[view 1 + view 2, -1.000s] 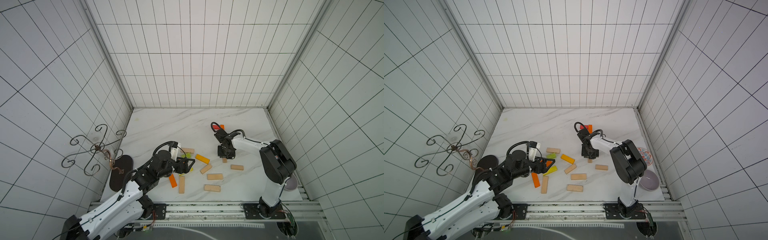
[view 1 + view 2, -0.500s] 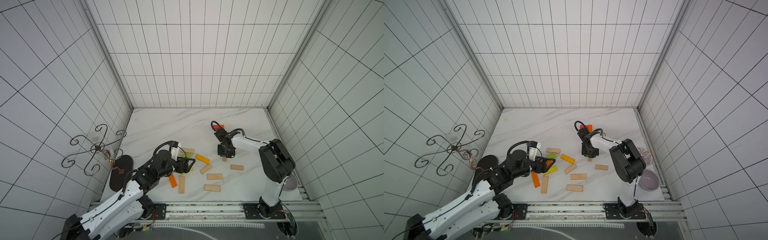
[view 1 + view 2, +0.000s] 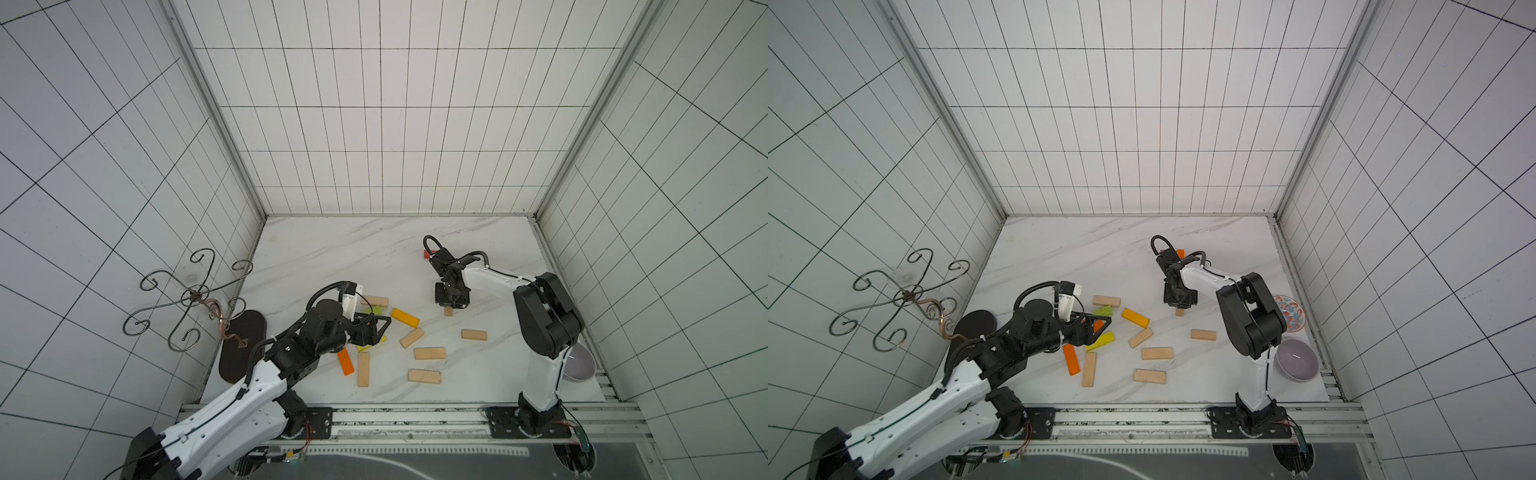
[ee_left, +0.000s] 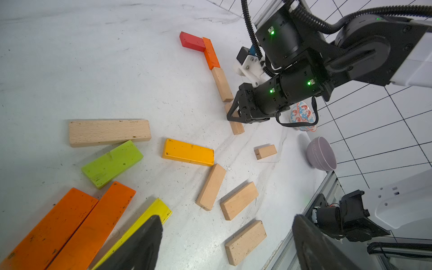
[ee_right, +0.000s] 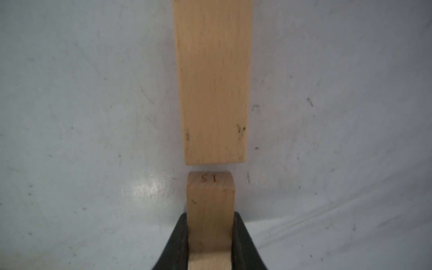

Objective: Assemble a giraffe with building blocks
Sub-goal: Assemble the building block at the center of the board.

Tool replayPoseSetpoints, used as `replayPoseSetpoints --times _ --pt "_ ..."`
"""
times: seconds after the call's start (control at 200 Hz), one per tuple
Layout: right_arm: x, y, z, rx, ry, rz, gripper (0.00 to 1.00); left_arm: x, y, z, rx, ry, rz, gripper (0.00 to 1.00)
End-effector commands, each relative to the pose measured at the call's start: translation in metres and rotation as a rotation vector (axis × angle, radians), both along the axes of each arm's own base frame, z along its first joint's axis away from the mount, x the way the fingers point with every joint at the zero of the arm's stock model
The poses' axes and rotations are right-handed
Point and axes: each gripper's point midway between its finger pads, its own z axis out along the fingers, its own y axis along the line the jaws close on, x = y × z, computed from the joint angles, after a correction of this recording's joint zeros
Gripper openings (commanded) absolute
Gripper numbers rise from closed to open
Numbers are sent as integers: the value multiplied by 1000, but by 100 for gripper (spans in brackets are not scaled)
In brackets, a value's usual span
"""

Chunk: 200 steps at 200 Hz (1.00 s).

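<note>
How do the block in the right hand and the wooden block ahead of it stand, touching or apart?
Apart. The right wrist view shows a thin strip of table between the held block and the wooden block ahead.

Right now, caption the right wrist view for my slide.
Right end effector holds narrow wooden block, just short of wider wooden block.

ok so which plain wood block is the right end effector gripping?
The block with the numbered end, shut in the right end effector, in line with another wood block, small gap between. The others lie ungripped.
</note>
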Motion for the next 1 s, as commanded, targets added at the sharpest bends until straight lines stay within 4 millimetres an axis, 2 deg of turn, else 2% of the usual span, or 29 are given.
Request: replayPoseSetpoints --times 0.0,0.66,0.815,0.995 --pt "-1 -14 -15 -63 50 -11 22 6 -3 18 -31 -45 4 88" --pt "9 -15 -10 -73 45 -2 25 7 -2 18 -36 -46 7 87" --pt "8 -15 -9 -71 46 -2 29 7 -2 17 -35 -44 8 88" --pt "10 -14 -3 -65 35 -2 39 7 -2 17 -38 -44 8 88"
